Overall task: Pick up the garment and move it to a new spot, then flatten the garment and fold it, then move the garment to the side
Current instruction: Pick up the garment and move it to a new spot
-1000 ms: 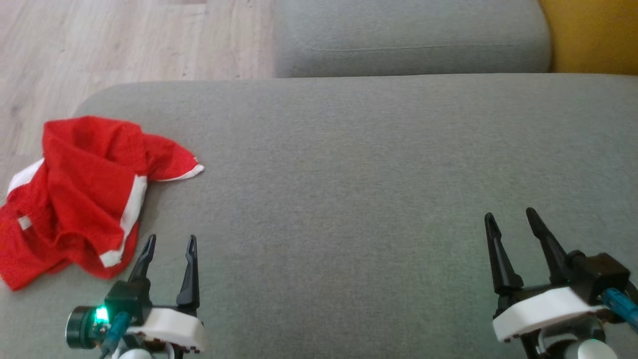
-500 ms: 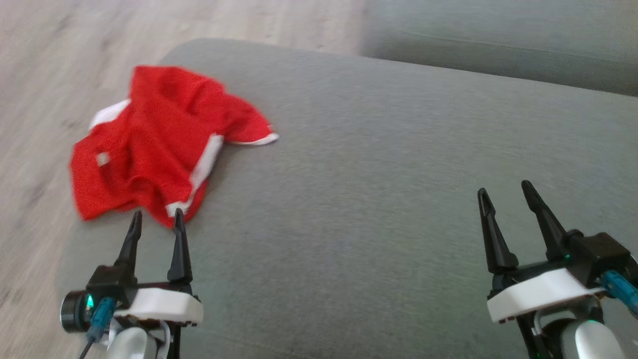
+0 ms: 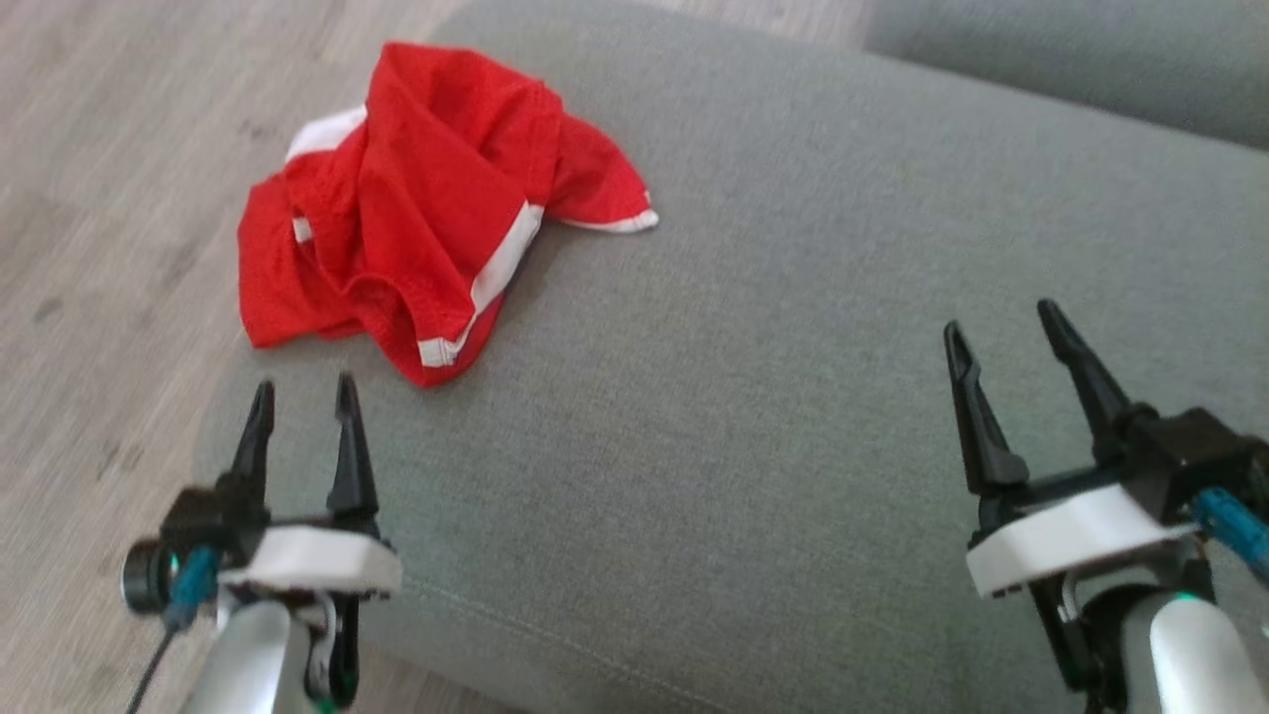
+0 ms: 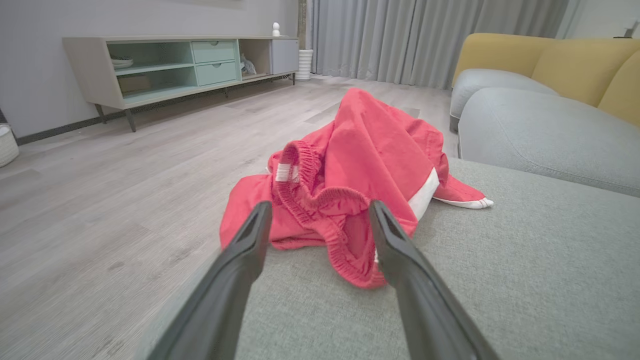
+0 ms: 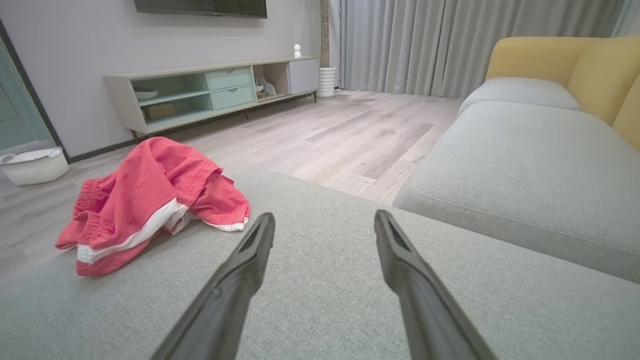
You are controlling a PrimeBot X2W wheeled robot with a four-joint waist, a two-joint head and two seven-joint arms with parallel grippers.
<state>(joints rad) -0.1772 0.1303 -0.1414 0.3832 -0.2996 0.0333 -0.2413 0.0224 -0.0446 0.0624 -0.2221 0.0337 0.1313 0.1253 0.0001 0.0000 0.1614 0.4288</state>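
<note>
Head camera looks down on cushion [image 3: 793, 416]; 2 wrist cameras low, level — all share garment [image 3: 436, 188].

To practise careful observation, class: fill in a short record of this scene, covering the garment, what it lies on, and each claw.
garment: red with white stripes, crumpled in a heap
lies on: grey sofa cushion, at its edge by the floor
left claw: open, empty, just short of the garment
right claw: open, empty, far from it

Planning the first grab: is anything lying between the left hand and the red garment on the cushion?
Nothing visible does. The open left hand points at the red garment, with bare grey cushion between them.
</note>
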